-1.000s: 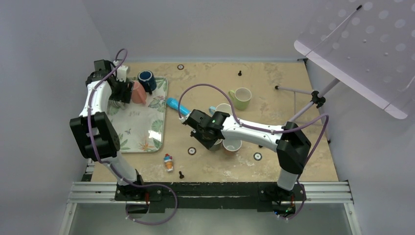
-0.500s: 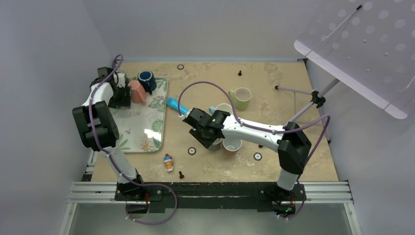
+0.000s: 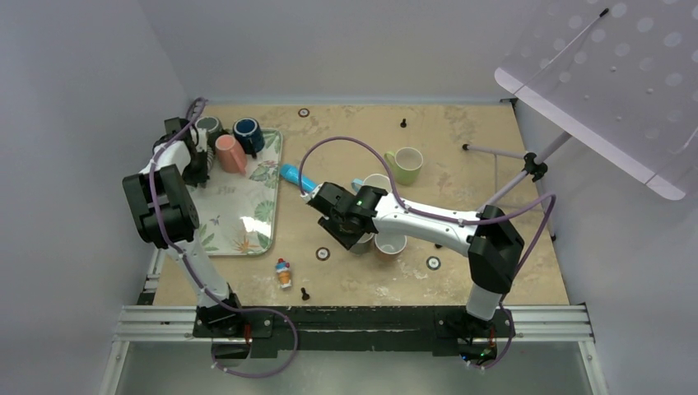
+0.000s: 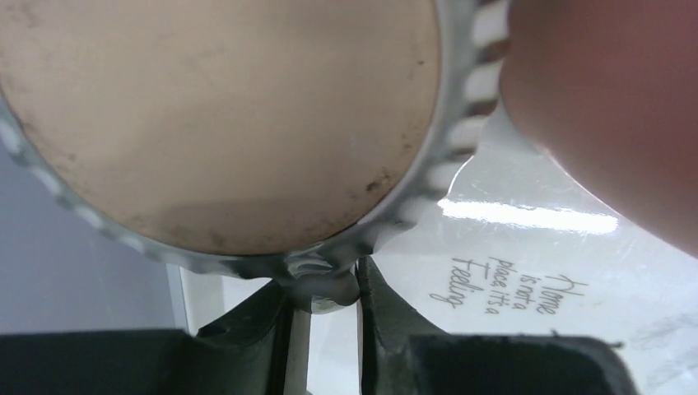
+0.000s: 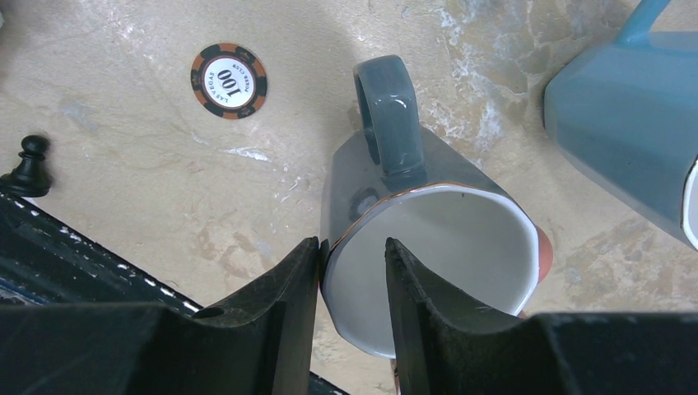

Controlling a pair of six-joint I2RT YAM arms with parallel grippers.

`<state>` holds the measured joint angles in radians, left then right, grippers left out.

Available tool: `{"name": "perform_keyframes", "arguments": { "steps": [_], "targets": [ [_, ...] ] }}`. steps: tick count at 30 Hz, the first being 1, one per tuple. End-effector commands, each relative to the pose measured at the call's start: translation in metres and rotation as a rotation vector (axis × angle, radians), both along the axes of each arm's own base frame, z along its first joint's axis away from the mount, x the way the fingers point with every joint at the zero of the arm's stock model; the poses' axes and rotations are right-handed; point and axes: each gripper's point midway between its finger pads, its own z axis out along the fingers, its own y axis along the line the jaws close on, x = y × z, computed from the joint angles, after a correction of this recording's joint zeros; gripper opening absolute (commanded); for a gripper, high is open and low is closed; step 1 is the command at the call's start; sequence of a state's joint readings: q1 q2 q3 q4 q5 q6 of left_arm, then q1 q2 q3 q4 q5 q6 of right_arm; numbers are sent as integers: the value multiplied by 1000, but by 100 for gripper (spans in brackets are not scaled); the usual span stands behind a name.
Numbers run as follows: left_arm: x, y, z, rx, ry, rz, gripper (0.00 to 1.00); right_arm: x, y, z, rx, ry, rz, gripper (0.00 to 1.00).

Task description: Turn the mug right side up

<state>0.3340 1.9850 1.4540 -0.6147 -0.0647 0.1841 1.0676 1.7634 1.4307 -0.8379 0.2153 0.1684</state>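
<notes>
Tray point(image 3: 239, 222), patterned with leaves, lies on the left side of the table point(image 3: 461, 115) and carries three mugs along its far edge. At the far left corner, the left gripper point(image 4: 325, 288) has its fingers closed on the handle of the ribbed mug point(image 4: 222, 123). A flat tan face of that mug, apparently its underside, fills the wrist view. Just to the right, a pink mug point(image 3: 230, 154) rests tilted, and a dark blue mug point(image 3: 247, 133) stands beside it.

Near the table's middle, the right gripper point(image 5: 352, 255) hangs over the grey mug point(image 5: 436, 239), which stands right side up on the table, its white inside showing and its handle point(image 5: 387, 123) pointing away. The jaws are spread and straddle the rim loosely, one finger outside the wall and one over the opening. A poker chip point(image 5: 230, 81) and a black pawn point(image 5: 29, 164) lie to the mug's left, a teal mug point(image 5: 617, 123) to its right. Farther right and back stands a green mug point(image 3: 404, 164), upright.
</notes>
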Motion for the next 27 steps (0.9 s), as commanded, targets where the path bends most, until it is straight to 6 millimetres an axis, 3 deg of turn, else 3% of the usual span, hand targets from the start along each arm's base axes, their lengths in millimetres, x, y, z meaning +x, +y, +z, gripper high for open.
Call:
{"name": "perform_keyframes", "arguments": {
  "steps": [1,11,18,23,27],
  "targets": [
    [19,13,38,91,-148,-28,0,5,2,33,79,-68,-14,38],
    [-9,-5,99,107,-302,-94,0,11,5,67,195,-151,-34,41],
    [-36,-49,130,-31,-376,-196,0,24,16,109,375,-274,-70,74],
    [-56,-92,158,-179,-428,-294,0,25,58,165,696,-337,-5,94],
    [-64,-99,144,-221,-363,-316,0,24,93,199,905,-363,64,95]
  ]
}}
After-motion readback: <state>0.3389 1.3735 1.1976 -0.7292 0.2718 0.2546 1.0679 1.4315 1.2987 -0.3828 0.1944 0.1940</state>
